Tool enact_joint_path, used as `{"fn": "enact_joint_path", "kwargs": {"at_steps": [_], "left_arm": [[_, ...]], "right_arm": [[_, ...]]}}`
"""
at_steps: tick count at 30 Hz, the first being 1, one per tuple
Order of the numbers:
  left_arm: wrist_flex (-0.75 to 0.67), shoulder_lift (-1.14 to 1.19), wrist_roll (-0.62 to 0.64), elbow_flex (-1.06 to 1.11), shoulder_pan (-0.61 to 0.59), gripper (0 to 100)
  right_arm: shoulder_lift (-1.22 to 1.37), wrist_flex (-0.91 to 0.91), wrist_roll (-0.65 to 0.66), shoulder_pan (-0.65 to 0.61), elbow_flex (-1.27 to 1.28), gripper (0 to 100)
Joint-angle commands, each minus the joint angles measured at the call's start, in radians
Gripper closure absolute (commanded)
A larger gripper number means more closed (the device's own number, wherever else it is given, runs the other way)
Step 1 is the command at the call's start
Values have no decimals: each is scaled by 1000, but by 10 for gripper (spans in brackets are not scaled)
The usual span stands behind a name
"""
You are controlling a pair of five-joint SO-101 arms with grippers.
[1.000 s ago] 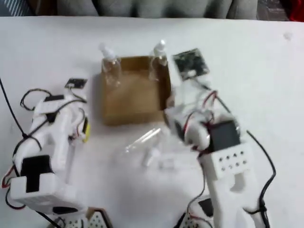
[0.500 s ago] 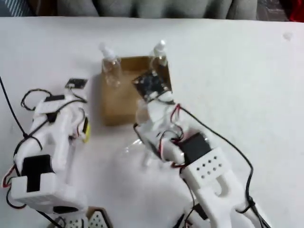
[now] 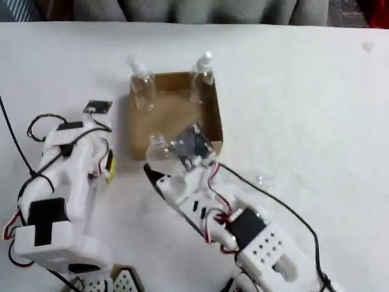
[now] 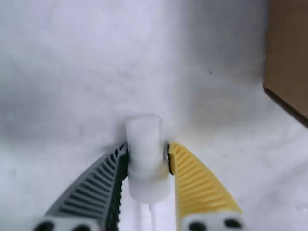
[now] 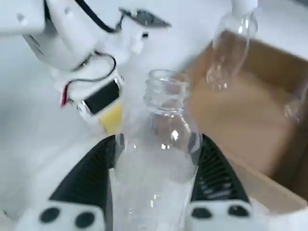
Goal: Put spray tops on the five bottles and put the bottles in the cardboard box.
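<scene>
One uncapped bottle point(image 5: 166, 139) is clamped at its body between the jaws of the right gripper point(image 5: 158, 149), neck up and bare. In the high view it hangs just over the near left corner of the cardboard box point(image 3: 214, 112).

One spray top point(image 4: 143, 134) is pinched in the left gripper point(image 4: 146, 151), low over the table point(image 3: 304, 91), beside the box's left wall and apart from the bottle. A thin tube hangs from its underside.

Two capped bottles point(image 3: 143, 88) point(image 3: 202, 76) stand in the far corners of the box.

Risks, as judged:
- Clear, smooth bottle held by its sides: pressing the top down could make it slip or tilt.
- The tube may miss the narrow neck if the two arms are not lined up.
- The bottle sits close to the box rim, so a swing toward the left arm could knock the box.
</scene>
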Motion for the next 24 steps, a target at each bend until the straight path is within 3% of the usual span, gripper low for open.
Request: {"fn": "enact_joint_path", "kwargs": {"at_steps": [1, 16, 24], "left_arm": [[14, -1, -12, -38, -5, 980], [14, -7, -6, -49, -35, 980], [57, -246, 63, -63, -147, 980]], "right_arm": [[-134, -202, -11, -13, 114, 982], [-219, -645, -5, -134, 433, 982], [-222, -762, -5, -139, 545, 982]]}}
